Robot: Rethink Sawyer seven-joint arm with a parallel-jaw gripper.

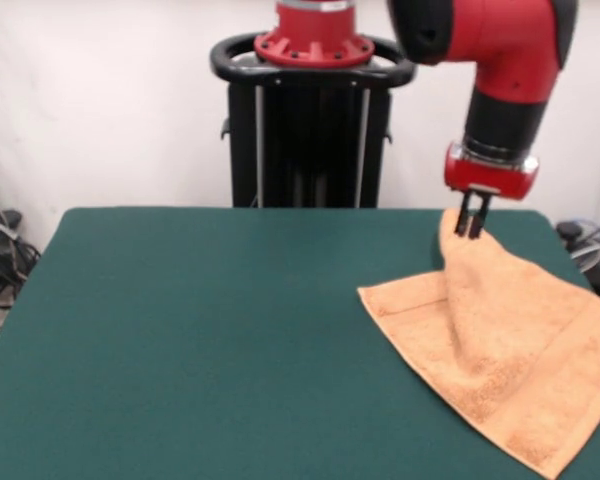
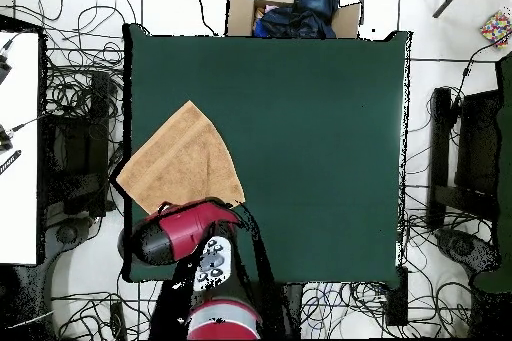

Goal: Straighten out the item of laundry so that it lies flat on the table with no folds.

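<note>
The light orange towel (image 1: 500, 340) lies at the right side of the dark green table (image 1: 200, 340) in the front view. It lies on the felt with a fold in it. My gripper (image 1: 471, 228) is shut on nothing, just above the table's far right part. In the overhead view the towel (image 2: 185, 162) sits at the table's (image 2: 320, 137) left edge, slightly over it, and my red arm (image 2: 180, 232) covers its near corner, so the gripper is hidden there.
The robot pedestal (image 1: 310, 110) stands behind the table's far edge. In the overhead view a cardboard box with dark cloth (image 2: 295, 7) sits past the far edge, and cables (image 2: 70, 87) and stands surround the table.
</note>
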